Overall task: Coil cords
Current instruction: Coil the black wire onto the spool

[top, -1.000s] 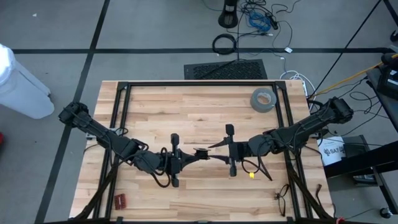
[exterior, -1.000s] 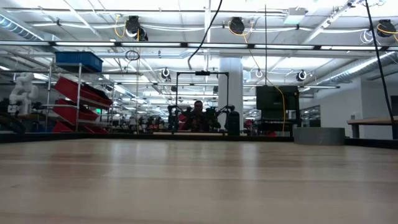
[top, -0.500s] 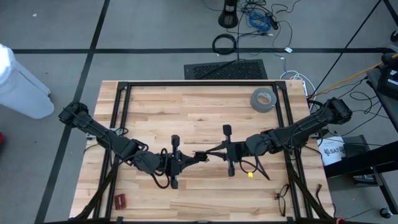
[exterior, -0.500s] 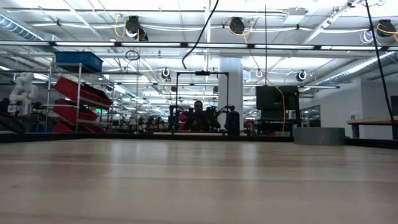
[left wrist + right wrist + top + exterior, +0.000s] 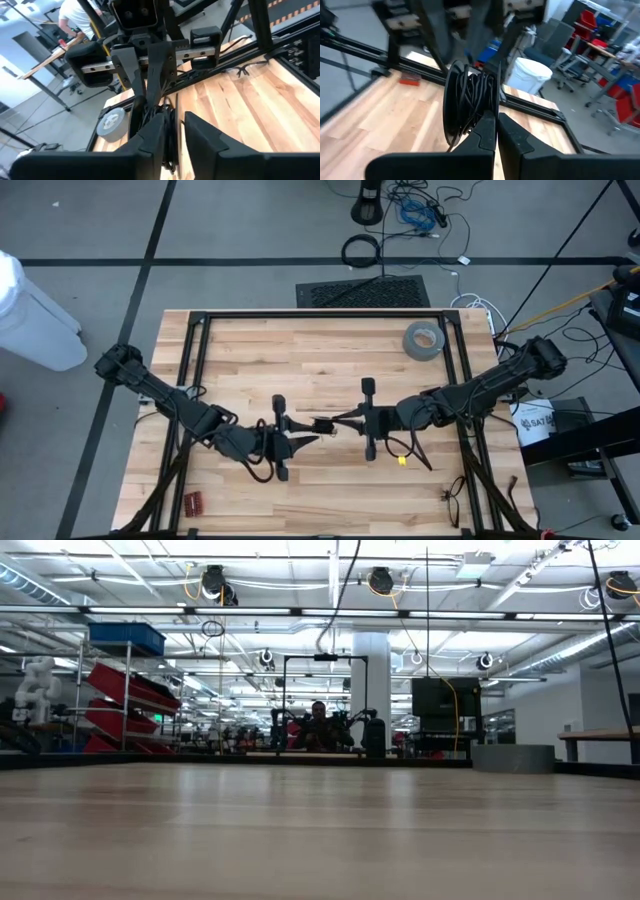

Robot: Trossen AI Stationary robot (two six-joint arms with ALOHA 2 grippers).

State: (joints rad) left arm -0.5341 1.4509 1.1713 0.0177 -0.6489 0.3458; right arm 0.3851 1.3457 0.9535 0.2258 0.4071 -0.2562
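The cords are one thin black wire wound into a small coil (image 5: 322, 424), held up over the middle of the table between my two grippers. My right gripper (image 5: 338, 421) comes from the table's right and is shut on the coil (image 5: 470, 95). My left gripper (image 5: 303, 438) faces it from the table's left, its fingers open in a V (image 5: 175, 140). In the left wrist view the wire (image 5: 167, 120) runs down between those spread fingers, close to one of them. The low view shows neither gripper. My right gripper pinches the thin rim of the coil's spool at its near side (image 5: 482, 111) between its two fingers. The fingers reach in about level from the table's right. The coil stands on edge beyond the fingertips, clear of the table. My left gripper: I cannot tell whether its open fingers touch the wire.
A grey tape roll (image 5: 422, 340) lies at the table's far right. A small red thing (image 5: 192, 502) sits near the front left, a pair of glasses (image 5: 452, 498) near the front right. A black frame (image 5: 320, 315) borders the table.
My right gripper has shut on the coil, having stood partly open around it a second ago. My left gripper, shut on the coil before, has opened its fingers. The coil has stayed in place above the table.
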